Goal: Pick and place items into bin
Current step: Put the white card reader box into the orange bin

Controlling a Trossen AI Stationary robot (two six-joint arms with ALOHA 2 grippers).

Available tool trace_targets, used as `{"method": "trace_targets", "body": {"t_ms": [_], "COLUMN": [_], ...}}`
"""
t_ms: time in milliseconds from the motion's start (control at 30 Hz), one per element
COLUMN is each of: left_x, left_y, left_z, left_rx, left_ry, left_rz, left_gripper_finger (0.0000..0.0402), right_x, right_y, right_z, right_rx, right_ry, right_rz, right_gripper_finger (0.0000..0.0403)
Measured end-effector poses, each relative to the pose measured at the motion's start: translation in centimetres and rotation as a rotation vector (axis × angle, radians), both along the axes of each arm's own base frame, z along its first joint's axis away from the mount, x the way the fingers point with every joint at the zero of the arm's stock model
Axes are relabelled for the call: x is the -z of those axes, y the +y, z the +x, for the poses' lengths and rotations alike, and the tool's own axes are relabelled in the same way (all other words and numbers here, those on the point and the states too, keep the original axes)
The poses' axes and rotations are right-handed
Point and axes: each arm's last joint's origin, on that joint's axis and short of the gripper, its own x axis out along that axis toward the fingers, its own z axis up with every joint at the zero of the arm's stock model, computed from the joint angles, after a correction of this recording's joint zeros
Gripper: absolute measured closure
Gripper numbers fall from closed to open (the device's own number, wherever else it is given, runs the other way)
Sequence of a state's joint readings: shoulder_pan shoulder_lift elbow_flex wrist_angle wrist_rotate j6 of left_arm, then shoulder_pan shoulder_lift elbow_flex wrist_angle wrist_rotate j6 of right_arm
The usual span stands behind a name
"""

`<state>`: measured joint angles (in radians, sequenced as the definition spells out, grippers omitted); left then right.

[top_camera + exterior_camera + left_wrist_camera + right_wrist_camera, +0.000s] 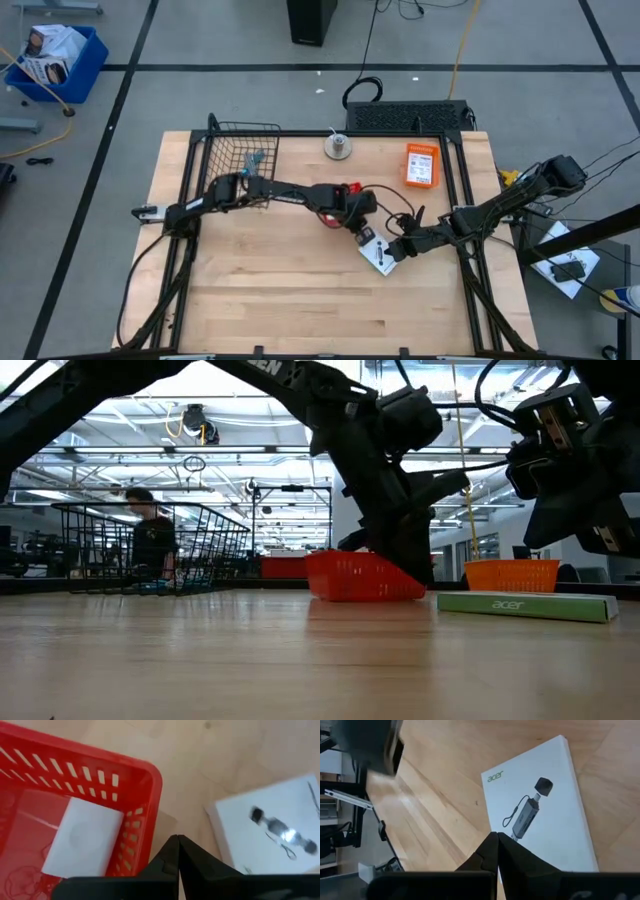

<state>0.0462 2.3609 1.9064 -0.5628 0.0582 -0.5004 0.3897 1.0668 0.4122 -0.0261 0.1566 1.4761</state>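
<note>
Here the white acer box [547, 810] lies just beyond the closed right pincer [497, 836].

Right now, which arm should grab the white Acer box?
Probably the left. The right hand hangs beside the white Acer box, which fills its wrist view. The left hand sits between the red bin and the box, fingers together.

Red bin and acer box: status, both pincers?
Left pincer shut, empty, beside the red bin. Right pincer shut, empty, over the white acer box lying flat on the table. One white packet already in the bin. Nothing blocking.
</note>
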Motion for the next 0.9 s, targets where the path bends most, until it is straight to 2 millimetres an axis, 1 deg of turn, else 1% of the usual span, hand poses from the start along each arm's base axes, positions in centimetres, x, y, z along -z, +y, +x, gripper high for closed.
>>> {"method": "trace_targets", "body": {"t_ms": [200,400,467,533,567,633,667,800,900], "left_x": [-0.2,-0.1,-0.1,-0.5,-0.7,-1.6,-2.1,-5.3,-6.5], "left_y": [2.0,3.9,4.3,4.2,4.1,3.2,2.4,-0.5,-2.8], "left_z": [0.3,-0.1,-0.1,-0.2,-0.3,-0.5,-0.5,-0.8,-1.2], "left_rx": [-0.048,-0.110,-0.134,-0.135,-0.128,-0.099,-0.085,-0.007,0.036], "left_ry": [-0.048,-0.024,-0.027,-0.036,-0.028,-0.034,-0.037,-0.107,-0.119], "left_rz": [0.005,-0.010,-0.047,-0.110,-0.137,-0.159,-0.158,-0.145,-0.138], "left_gripper_finger": [0.0387,0.0397,0.0392,0.0387,0.0387,0.0393,0.0397,0.0396,0.0398], "right_x": [0.0,0.1,0.1,0.1,0.1,0.1,0.0,0.0,0.3], "right_y": [0.1,0.2,0.2,0.2,0.2,0.1,0.1,-0.3,-0.7], "right_z": [-0.1,-0.1,-0.1,-0.1,-0.2,-0.3,-0.4,-1.0,-1.9], "right_rx": [-0.008,-0.014,-0.014,-0.017,-0.018,-0.018,-0.020,-0.009,0.015], "right_ry": [0.002,0.009,0.009,0.009,0.012,0.018,0.021,0.054,0.137], "right_rz": [0.003,0.000,0.000,-0.001,-0.002,-0.008,-0.015,-0.058,-0.069], "right_gripper_finger": [0.0403,0.0403,0.0403,0.0403,0.0403,0.0403,0.0403,0.0403,0.0403]}}
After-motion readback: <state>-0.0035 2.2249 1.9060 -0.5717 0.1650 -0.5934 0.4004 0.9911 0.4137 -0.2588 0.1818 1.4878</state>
